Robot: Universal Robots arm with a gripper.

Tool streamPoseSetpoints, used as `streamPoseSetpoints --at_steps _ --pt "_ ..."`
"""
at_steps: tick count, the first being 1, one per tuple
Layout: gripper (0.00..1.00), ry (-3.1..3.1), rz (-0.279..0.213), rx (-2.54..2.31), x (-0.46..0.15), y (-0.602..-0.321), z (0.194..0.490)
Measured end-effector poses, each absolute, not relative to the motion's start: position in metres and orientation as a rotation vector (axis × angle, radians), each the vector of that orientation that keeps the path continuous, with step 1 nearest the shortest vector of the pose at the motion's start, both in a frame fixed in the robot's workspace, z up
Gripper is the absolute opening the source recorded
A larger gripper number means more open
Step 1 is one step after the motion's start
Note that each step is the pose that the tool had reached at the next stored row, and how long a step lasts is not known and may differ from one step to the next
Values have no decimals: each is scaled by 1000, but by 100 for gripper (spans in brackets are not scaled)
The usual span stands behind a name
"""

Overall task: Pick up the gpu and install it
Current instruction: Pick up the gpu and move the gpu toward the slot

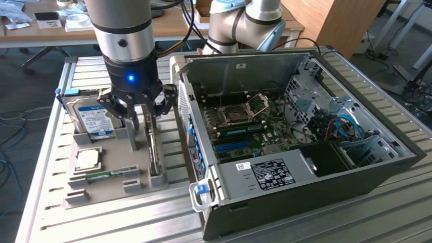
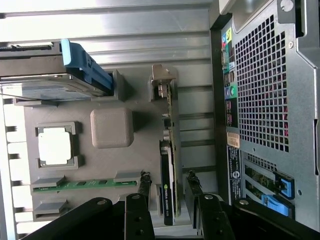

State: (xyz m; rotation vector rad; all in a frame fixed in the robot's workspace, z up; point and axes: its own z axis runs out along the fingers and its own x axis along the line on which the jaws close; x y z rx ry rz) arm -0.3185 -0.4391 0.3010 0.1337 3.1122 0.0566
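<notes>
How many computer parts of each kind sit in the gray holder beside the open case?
Hard drive: 1
CPU: 1
RAM stick: 1
gpu: 1
Total: 4

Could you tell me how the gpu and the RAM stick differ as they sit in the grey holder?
The gpu stands on edge; the RAM stick sits low in its slots. The gpu is taller, with a black cooler; the RAM stick is a narrow green strip. Both rest in the grey holder.
</notes>
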Motion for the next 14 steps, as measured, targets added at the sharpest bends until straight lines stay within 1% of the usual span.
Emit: streamPoseSetpoints --at_steps 14 --pt "42 3112 57 134 -317 -439 291"
